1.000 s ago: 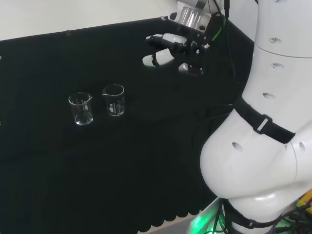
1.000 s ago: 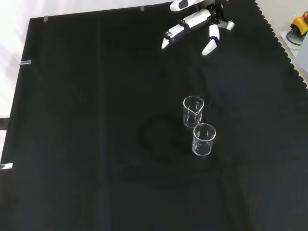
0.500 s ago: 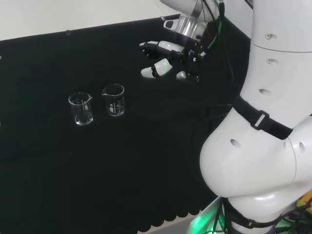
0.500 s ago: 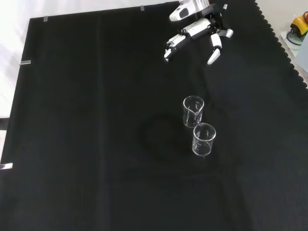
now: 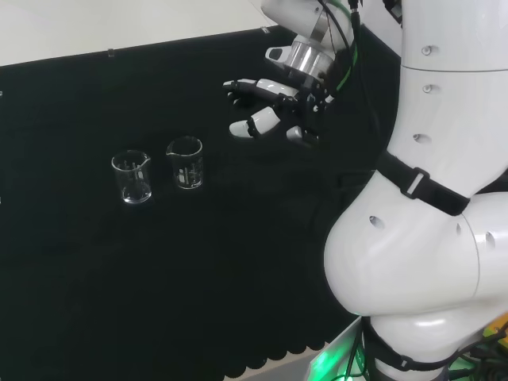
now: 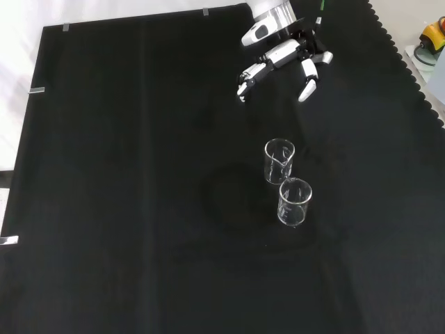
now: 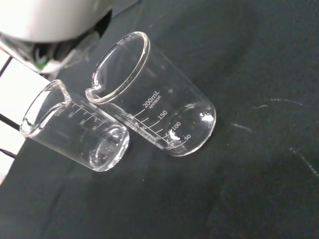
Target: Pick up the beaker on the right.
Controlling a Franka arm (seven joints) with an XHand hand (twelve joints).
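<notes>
On the black cloth (image 5: 238, 262) stand two clear beakers, upright and apparently empty. Seen from the head camera they sit side by side just apart, the right beaker (image 5: 185, 163) a little farther back than the left beaker (image 5: 132, 177). From the front camera they line up one behind the other, the right beaker (image 6: 279, 161) higher in view and the left beaker (image 6: 294, 202) nearer. Up close from the wrist, the right beaker (image 7: 157, 113) is the closer, larger one, with printed graduations on its wall and the left beaker (image 7: 75, 128) beside it. Above the cloth, well apart from both, hangs the hand (image 5: 274, 109) (image 6: 285, 57), fingers spread and gently bent, holding nothing. One white arm (image 5: 429, 198) rises at the head view's right.
</notes>
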